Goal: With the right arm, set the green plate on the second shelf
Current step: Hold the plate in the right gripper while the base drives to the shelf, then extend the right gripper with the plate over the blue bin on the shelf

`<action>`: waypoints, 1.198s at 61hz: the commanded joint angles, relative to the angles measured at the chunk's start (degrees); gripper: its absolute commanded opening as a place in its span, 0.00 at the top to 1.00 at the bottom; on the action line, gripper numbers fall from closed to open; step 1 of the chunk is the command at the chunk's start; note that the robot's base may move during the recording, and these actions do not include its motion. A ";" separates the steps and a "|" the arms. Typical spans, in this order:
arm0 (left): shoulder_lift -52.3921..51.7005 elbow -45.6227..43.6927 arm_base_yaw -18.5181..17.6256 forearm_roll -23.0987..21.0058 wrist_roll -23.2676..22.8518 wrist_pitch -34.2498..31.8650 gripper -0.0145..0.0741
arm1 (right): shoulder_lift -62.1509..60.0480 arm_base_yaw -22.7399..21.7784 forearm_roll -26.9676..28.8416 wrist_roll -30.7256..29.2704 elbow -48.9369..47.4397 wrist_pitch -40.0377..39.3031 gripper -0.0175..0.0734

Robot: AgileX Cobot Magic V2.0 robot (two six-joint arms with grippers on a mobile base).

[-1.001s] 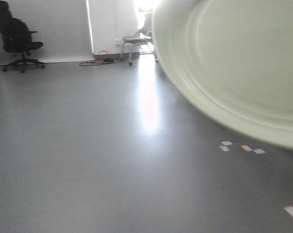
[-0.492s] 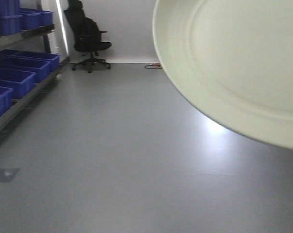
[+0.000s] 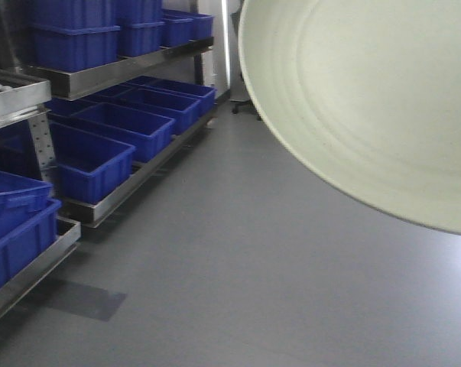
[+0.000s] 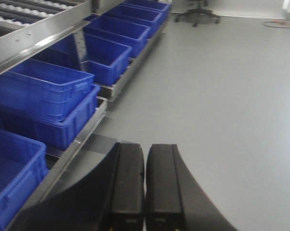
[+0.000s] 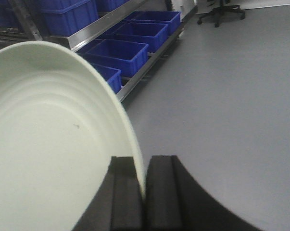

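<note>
The pale green plate [image 3: 375, 99] fills the upper right of the front view, held up in the air close to the camera. In the right wrist view the green plate [image 5: 48, 144] stands on edge at the left, and my right gripper [image 5: 144, 166] is shut on its rim, one finger on each side. My left gripper [image 4: 145, 154] is shut with nothing between its fingers, hanging over the grey floor. The metal shelves [image 3: 123, 69] stand at the left of the front view; which one is the second shelf I cannot tell.
Blue plastic bins [image 3: 100, 157] sit in rows on the metal rack [image 4: 44, 36] along the left. Grey floor [image 3: 253, 267] stretches ahead and to the right. A black office chair [image 5: 221, 9] stands at the far wall.
The view has swung left: the chair and open floor slid away to the right, and the rack with blue bins came in at the left. The plate keeps its place in the view.
</note>
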 commanded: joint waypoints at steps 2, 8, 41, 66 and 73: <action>-1.22 2.29 0.06 -0.08 0.11 -4.59 0.70 | 0.20 -0.29 0.61 0.24 -1.91 -6.33 0.75; -1.22 2.29 0.06 -0.08 0.11 -4.59 0.70 | 0.20 -0.29 0.61 0.24 -1.91 -6.33 0.75; -1.22 2.29 0.06 -0.08 0.11 -4.59 0.70 | 0.20 -0.29 0.61 0.24 -1.91 -6.33 0.75; -1.22 2.29 0.06 -0.08 0.11 -4.59 0.70 | 0.20 -0.29 0.61 0.24 -1.91 -6.33 0.75; -1.22 2.29 0.06 -0.08 0.11 -4.59 0.70 | 0.20 -0.29 0.61 0.24 -1.91 -6.33 0.75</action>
